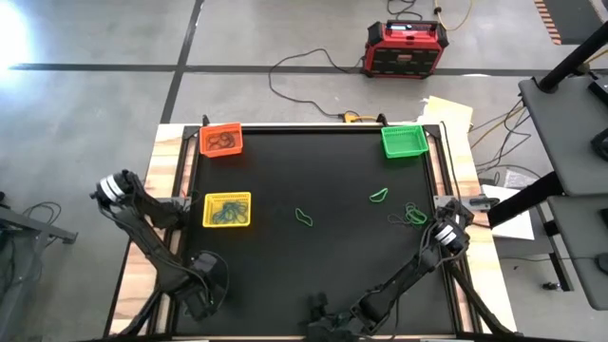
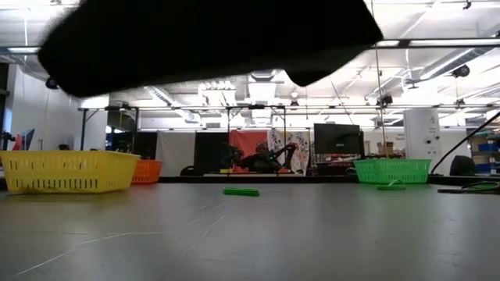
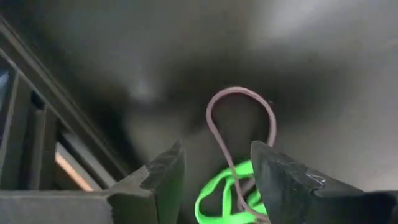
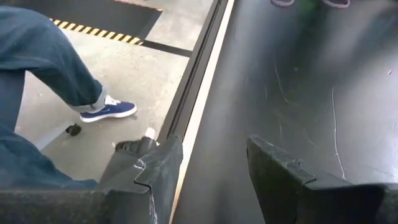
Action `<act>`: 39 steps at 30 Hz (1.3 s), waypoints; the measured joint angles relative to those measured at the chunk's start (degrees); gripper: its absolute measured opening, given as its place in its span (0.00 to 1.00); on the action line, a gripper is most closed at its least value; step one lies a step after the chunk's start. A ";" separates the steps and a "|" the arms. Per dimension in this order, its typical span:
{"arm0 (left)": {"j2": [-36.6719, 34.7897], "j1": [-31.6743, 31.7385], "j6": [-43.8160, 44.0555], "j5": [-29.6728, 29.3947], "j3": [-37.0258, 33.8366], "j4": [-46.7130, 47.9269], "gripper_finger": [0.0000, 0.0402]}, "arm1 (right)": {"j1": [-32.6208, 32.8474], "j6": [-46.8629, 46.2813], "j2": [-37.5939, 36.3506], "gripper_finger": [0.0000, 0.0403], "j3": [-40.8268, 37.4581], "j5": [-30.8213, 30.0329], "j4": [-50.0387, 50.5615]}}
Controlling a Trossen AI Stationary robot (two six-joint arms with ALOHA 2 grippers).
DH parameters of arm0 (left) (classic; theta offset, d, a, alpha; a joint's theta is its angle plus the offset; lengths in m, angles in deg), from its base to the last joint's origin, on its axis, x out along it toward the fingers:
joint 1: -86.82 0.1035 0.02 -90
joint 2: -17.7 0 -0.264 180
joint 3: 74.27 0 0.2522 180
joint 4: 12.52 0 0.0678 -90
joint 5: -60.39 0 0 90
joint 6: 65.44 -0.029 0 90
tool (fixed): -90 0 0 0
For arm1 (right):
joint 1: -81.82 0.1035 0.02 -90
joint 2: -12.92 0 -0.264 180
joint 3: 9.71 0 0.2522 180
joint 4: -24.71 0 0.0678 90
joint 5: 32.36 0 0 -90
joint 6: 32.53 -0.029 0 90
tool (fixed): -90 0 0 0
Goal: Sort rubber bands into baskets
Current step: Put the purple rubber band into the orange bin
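Black tabletop (image 1: pixel 313 266) had three mesh baskets along its far and left side, yellow plastic one (image 1: pixel 227 209) nearest the left arm. Left gripper (image 3: pixel 214 177) hung low, jaws parted around a brownish rubber band (image 3: pixel 239 118) on a green one (image 3: pixel 224 193), probably lining up a pick. Right gripper (image 4: pixel 208 168) idled part-open and empty at the table edge.

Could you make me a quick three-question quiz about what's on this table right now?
1. True or false: the orange basket is empty.
2. Which basket sits at the table's far right corner? A) yellow basket B) green basket C) orange
3. Between the left gripper's fingers, what two loop colours show?

Key:
1. False; dark bands lie in it.
2. B.
3. A pinkish-brown band and a green band.
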 joint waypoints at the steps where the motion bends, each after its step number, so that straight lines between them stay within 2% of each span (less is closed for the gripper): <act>1: 0.37 0.08 -0.12 0.32 -0.43 -0.61 0.42 | 0.00 0.02 0.00 0.44 0.15 0.02 -0.07; 5: 0.88 0.42 -1.51 1.07 -1.38 -2.87 0.42 | 0.00 0.19 -0.02 0.44 0.31 0.06 -0.04; 8: 1.02 0.47 -2.64 1.46 -1.42 -4.16 0.38 | 0.00 0.25 -0.02 0.44 0.32 0.12 -0.04; 11: 1.06 0.49 -3.40 2.01 -1.44 -5.11 0.28 | -0.05 0.04 -0.04 0.44 0.32 0.24 -0.04; 16: 0.94 0.60 -4.99 2.31 -1.40 -5.25 0.04 | -0.07 0.00 -0.08 0.44 0.32 0.32 -0.04; 22: -2.09 0.62 -6.48 1.78 -0.59 -0.12 0.01 | -0.10 -0.13 -0.13 0.44 0.32 0.40 -0.04; 25: -3.91 0.64 -7.07 -1.44 1.18 4.61 0.00 | -0.70 -0.14 -0.15 0.44 0.32 1.07 -0.11; 28: -5.55 0.62 -8.60 -7.55 4.17 8.21 0.00 | -1.44 0.07 -0.15 0.44 0.32 1.51 -0.54; 31: -6.38 0.97 -10.60 -16.32 7.16 11.60 0.00 | -2.14 0.35 -0.22 0.44 0.32 1.46 -0.47; 35: -7.27 3.32 -16.79 -27.37 9.82 11.66 0.00 | -2.89 0.99 -0.28 0.44 0.34 1.21 0.40; 39: -7.85 8.69 -26.99 -32.88 11.66 11.10 0.00 | -3.99 3.12 -3.52 0.44 0.45 0.61 11.80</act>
